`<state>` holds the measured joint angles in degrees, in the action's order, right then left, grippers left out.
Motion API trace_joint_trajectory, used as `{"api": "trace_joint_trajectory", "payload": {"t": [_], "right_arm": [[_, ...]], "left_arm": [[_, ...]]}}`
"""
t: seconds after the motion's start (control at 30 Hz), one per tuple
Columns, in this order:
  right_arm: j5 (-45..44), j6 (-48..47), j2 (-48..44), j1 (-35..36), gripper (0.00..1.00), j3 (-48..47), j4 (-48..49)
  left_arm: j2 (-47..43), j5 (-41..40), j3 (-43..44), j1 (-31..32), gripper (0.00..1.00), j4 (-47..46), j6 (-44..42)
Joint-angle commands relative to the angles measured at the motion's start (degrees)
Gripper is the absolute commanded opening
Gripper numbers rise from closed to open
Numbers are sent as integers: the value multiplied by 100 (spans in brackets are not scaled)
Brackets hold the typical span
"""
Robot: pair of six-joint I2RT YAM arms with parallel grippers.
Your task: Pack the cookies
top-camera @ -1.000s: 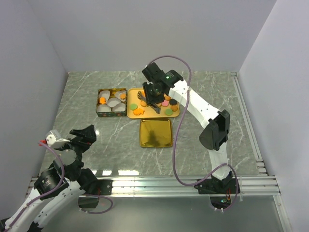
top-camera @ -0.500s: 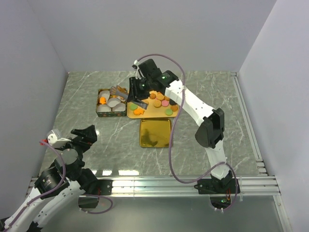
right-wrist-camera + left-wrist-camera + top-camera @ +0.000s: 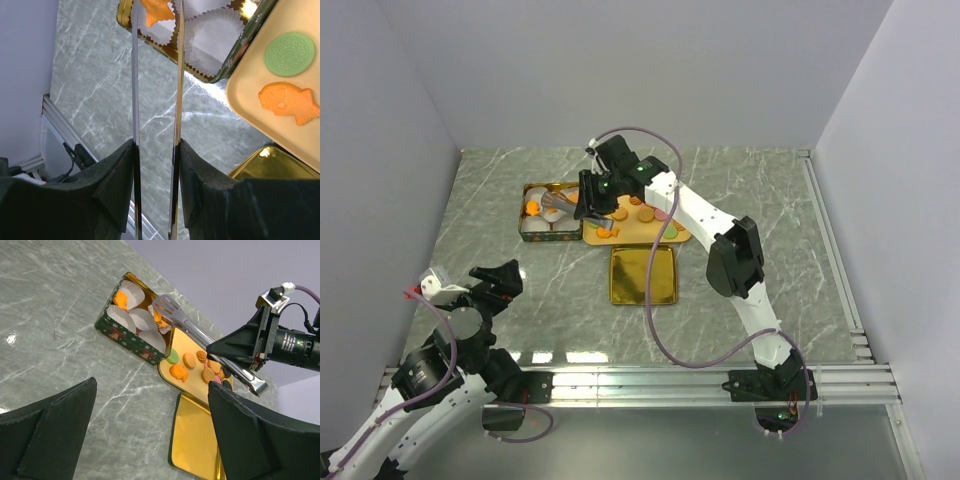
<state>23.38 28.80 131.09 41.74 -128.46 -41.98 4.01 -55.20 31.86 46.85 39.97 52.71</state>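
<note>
— Two arms, top view: right gripper (image 3: 588, 195) clamped on tongs (image 3: 558, 207), tips over tin (image 3: 551, 238), upper centre. Left gripper (image 3: 492, 285) lower left, fingers apart.
— Left wrist?
— Most cookies (image 3: 189, 360) on tray (image 3: 192, 380), right of tin.
— Right wrist?
— Orange fish cookie (image 3: 157, 10) between tong arms, top edge, above a cup (image 3: 157, 32).

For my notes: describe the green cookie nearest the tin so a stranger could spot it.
Find the tan tray beside the green tin. At the tray corner nearest the tin lies a round green cookie; the fish cookie beside it is orange.
</note>
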Motion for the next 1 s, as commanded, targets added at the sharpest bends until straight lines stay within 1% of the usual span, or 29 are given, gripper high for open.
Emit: {"api": "trace_joint_trajectory", "payload": {"t": [0.0, 0.1, 0.3, 0.37, 0.53, 0.63, 0.73, 0.97], "right_arm": [[36, 47, -101, -8, 43, -118, 497], [-35, 30, -31, -8, 44, -82, 638], [-219, -58, 294, -25, 47, -530, 489], [-211, -50, 339, -16, 49, -513, 480], [-237, -67, 347, -16, 50, -267, 603], [-281, -67, 400, -25, 51, -311, 603], [-307, -50, 462, -16, 54, -407, 585], [-360, -58, 453, -25, 56, -460, 603]], "left_arm": [[109, 54, 163, 35, 99, -191, -138], [135, 44, 163, 35, 100, -182, -129], [135, 9, 172, 52, 99, -138, -94], [135, 0, 172, 52, 99, -138, -85], [118, -26, 172, 61, 100, -112, -59], [135, -17, 172, 78, 99, -121, -68], [144, -17, 163, 70, 99, -129, -85], [179, -8, 163, 79, 99, -138, -94]]}}
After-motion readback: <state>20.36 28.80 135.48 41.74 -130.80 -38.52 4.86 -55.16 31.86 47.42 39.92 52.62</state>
